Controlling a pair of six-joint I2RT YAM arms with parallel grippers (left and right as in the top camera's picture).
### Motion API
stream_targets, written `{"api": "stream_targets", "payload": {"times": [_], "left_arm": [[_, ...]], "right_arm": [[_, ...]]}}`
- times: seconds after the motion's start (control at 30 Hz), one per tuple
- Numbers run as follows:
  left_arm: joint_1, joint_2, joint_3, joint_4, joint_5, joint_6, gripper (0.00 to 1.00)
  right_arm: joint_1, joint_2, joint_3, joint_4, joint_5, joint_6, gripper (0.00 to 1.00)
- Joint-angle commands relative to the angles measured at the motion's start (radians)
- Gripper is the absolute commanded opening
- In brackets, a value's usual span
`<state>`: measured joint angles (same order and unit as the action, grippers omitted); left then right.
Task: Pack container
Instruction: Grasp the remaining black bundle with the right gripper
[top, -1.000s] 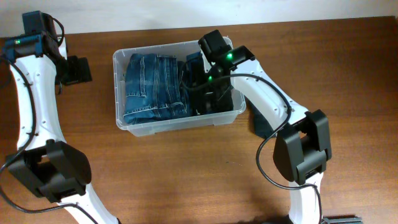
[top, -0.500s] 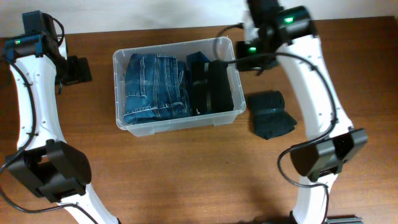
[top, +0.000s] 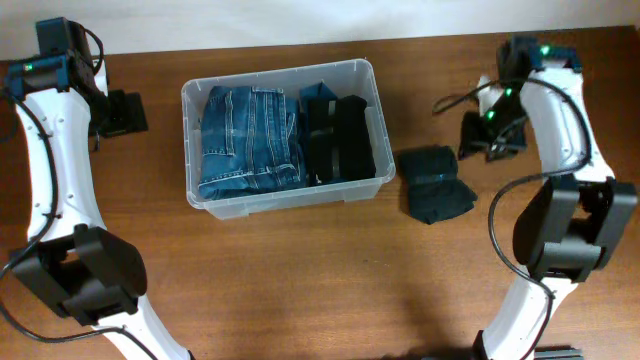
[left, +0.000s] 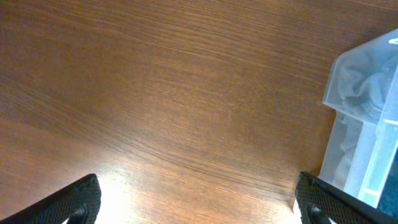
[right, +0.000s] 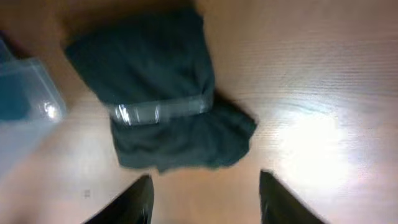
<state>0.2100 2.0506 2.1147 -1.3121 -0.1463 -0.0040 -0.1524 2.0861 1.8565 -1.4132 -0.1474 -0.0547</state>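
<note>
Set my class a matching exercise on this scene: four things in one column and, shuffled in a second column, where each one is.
Things
1. jeans
2. black clothes
3. dark bundle
4. left gripper

Places
A. on the table, right of the container
B. in the container, left part
C. open, above bare wood left of the container
D. in the container, right part

Pairs: 1-B, 2-D, 3-A, 4-C
</note>
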Motion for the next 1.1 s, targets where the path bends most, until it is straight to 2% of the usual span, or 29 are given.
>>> {"api": "stream_targets", "payload": {"times": [0.0,0.13,0.37,0.43,0.53,0.67,0.77,0.83,0.97,1.07], "left_arm": [[0.002,-0.012,-0.001,-0.001,-0.007,-0.003,0.99],[0.002,-0.012,-0.001,-0.001,-0.007,-0.003,0.99],[0.002,-0.012,-0.001,-0.001,-0.007,-0.003,0.99],[0.002,-0.012,-0.001,-0.001,-0.007,-0.003,0.99],[0.002,-0.012,-0.001,-0.001,-0.007,-0.003,1.0],[0.002,-0.012,-0.001,-0.001,-0.007,-0.003,0.99],[0.002,-0.012,-0.001,-0.001,-0.007,-0.003,0.99],[0.002,-0.012,-0.001,-0.001,-0.007,-0.003,0.99],[0.002,-0.012,-0.001,-0.001,-0.007,-0.003,1.0],[0.002,-0.012,-0.001,-0.001,-0.007,-0.003,0.99]], "right_arm": [[-0.024,-0.008,-0.138,0.098,-0.093,-0.073,0.47],[-0.029,-0.008,-0.253,0.193,-0.154,-0.119,0.47],[-0.029,-0.008,-0.439,0.387,-0.159,-0.106,0.46],[-0.029,-0.008,-0.47,0.433,-0.159,-0.083,0.36],[-0.029,-0.008,-0.484,0.449,-0.159,-0.06,0.06],[-0.029,-0.008,-0.464,0.423,-0.163,-0.041,0.04],[-0.029,-0.014,-0.355,0.316,-0.19,-0.042,0.04],[-0.028,-0.021,-0.22,0.208,-0.209,-0.042,0.04],[-0.011,-0.023,0.188,-0.022,-0.274,-0.029,0.04],[0.018,-0.023,0.406,-0.068,-0.285,0.049,0.04]]}}
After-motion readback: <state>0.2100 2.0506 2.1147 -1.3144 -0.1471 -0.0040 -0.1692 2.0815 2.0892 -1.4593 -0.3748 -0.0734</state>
